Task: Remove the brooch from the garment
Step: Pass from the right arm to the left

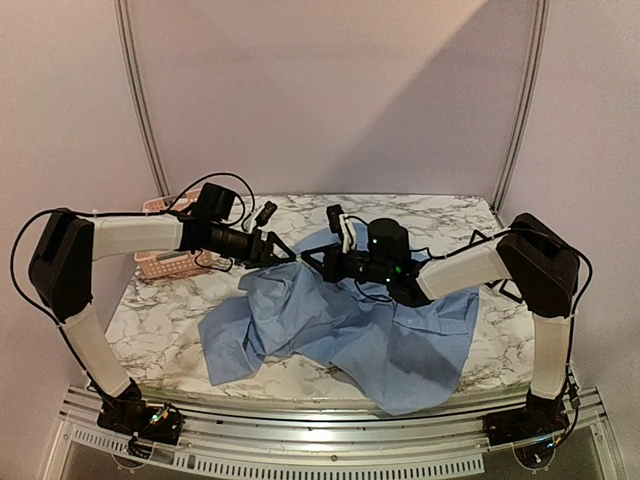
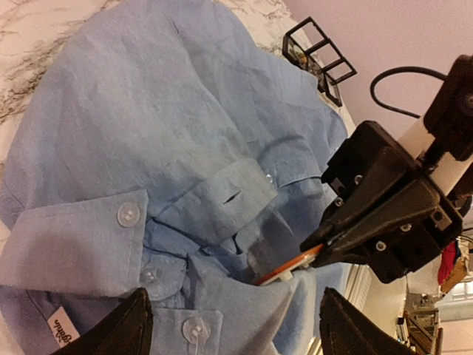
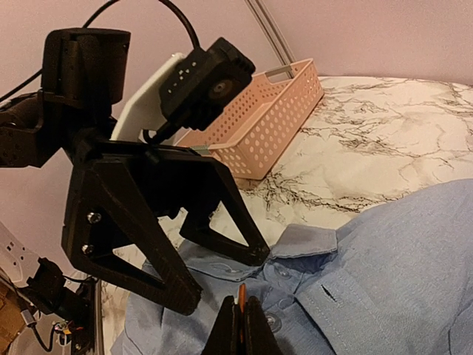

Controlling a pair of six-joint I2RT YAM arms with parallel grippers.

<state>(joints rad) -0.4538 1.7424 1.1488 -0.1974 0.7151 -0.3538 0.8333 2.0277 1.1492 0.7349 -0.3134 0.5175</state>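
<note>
The garment, a light blue shirt, lies crumpled on the marble table, its collar and buttons in the left wrist view. The brooch is a thin orange piece with a white clasp, seen edge-on above the collar. My right gripper is shut on it, and its black fingers pinch the outer end while the inner end sits in a raised fold of cloth. My left gripper stands open, its fingers on either side of the collar just in front of the brooch. Both grippers meet over the shirt's far edge.
A pink perforated basket stands on the table's far left, behind the left arm. A small black wire frame sits past the shirt. Bare marble shows beyond the collar. The shirt's hem hangs over the near table edge.
</note>
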